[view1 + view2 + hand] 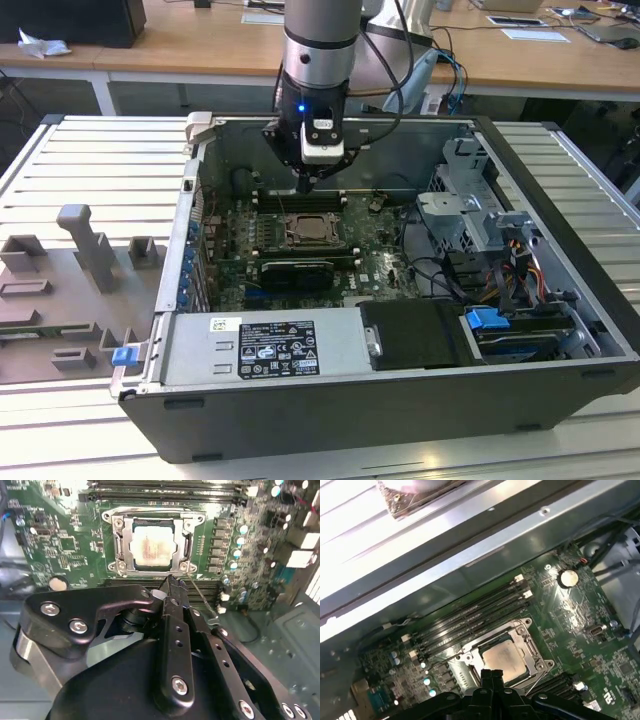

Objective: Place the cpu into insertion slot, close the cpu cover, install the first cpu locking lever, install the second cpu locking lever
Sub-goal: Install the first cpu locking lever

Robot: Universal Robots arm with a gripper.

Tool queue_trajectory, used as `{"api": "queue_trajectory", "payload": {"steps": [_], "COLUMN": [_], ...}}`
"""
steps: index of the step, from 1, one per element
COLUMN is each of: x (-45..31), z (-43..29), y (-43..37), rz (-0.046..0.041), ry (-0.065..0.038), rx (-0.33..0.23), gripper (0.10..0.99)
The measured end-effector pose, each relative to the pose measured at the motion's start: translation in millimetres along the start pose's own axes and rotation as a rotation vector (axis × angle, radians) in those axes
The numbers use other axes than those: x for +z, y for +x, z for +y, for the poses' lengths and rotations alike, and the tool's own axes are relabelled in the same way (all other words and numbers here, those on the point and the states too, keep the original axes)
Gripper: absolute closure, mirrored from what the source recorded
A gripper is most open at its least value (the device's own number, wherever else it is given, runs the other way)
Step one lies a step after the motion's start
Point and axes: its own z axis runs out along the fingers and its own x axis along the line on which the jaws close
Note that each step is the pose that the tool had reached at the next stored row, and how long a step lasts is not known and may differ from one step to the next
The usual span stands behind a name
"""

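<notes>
The cpu (pixel 151 544) lies flat in the insertion slot (pixel 116 562) on the green board, its dull silver top showing through the window of the cpu cover (pixel 128 542), which lies down over it. The same cpu (pixel 503 657) and cover (pixel 532 645) appear in the first wrist view. My gripper (pixel 172 583) is shut with nothing between its fingers and hovers just beside the socket's edge. A thin lever rod (pixel 199 596) runs close to the fingertips. In the exterior view the gripper (pixel 305 186) hangs over the board just behind the socket (pixel 312 230).
Long black memory slots (pixel 300 200) flank the socket. A black expansion card (pixel 297 270) lies in front of it. The power supply (pixel 265 345), drive cage (pixel 470 205) and cables (pixel 450 275) fill the case. Grey fixtures (pixel 85 250) stand on the table at the exterior view's left.
</notes>
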Motion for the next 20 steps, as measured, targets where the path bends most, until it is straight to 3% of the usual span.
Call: {"api": "queue_trajectory", "payload": {"steps": [1,5,7,11,19,20], "x": [0.1,0.5,0.8,2.4,4.3,4.7], "z": [0.0,-0.1,0.0,-0.1,-0.3,-0.3], "y": [0.0,0.0,-0.1,-0.1,-0.3,-0.3], "rz": [-0.0003,-0.0309,-0.0379,-0.0317,-0.0226,-0.0195], "ry": [0.003,0.008,0.006,0.010,0.015,0.016], "rx": [-0.014,-0.047,-0.069,-0.189,-0.332,-0.379], "gripper": [0.980,0.980,0.980,0.980,0.980,0.980]}}
